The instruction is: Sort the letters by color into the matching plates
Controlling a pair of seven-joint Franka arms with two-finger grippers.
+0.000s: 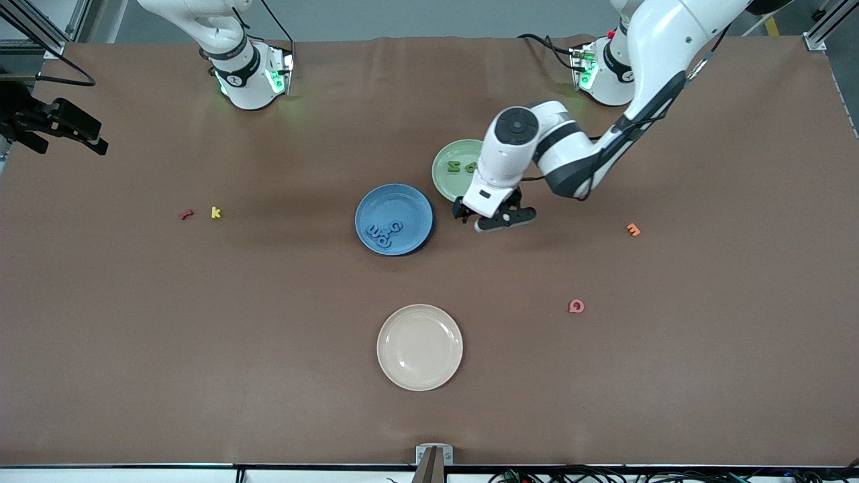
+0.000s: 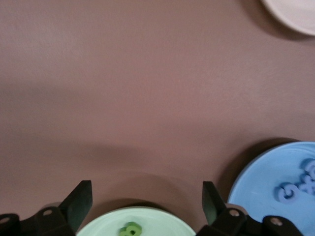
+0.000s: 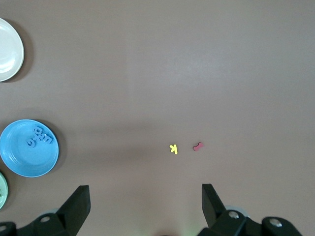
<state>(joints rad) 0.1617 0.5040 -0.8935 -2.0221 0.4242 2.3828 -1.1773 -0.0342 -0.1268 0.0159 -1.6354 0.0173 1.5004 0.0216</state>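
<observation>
- Overhead, a brown table [image 1: 268, 335] is seen, with two white robot arms based along its top edge.
- At mid-table lies a blue plate [image 1: 394, 219]; a cluster of blue letters [image 1: 384, 233] rests in its nearer part.
- Just beside it, toward the left arm's end and slightly farther from the camera, lies a green plate [image 1: 451, 168], partly hidden by the left arm.
- Green letters [image 1: 463, 167] are seen in that plate; only two can be counted, and any others would be hidden under the arm.
- A cream plate [image 1: 420, 347], empty, lies nearer the camera than both; it has no part in the sorting.
- The left gripper [image 1: 495, 216] hangs over the near edge of the green plate, its fingers [image 2: 78, 202] spread apart with nothing between them.
- The right gripper [image 3: 145, 201] waits high near its base, fingers [image 3: 78, 202] likewise apart and empty.
- Stray letters of other colours are scattered well apart: a yellow letter [image 1: 216, 212] and a red letter [image 1: 186, 215] toward the right arm's end, an orange letter [image 1: 633, 229] and a pink letter [image 1: 576, 306] toward the left arm's end.
- No blue or green letter is seen on the bare table, so the sorting is judged nearly or fully done.
- Risk: if the left arm is pulled away low, the green plate's rim could be clipped by a finger, and the plate nudged or its letters spilled.
- Risk: a stray letter could be mistaken for a task letter and dropped into the wrong plate.
</observation>
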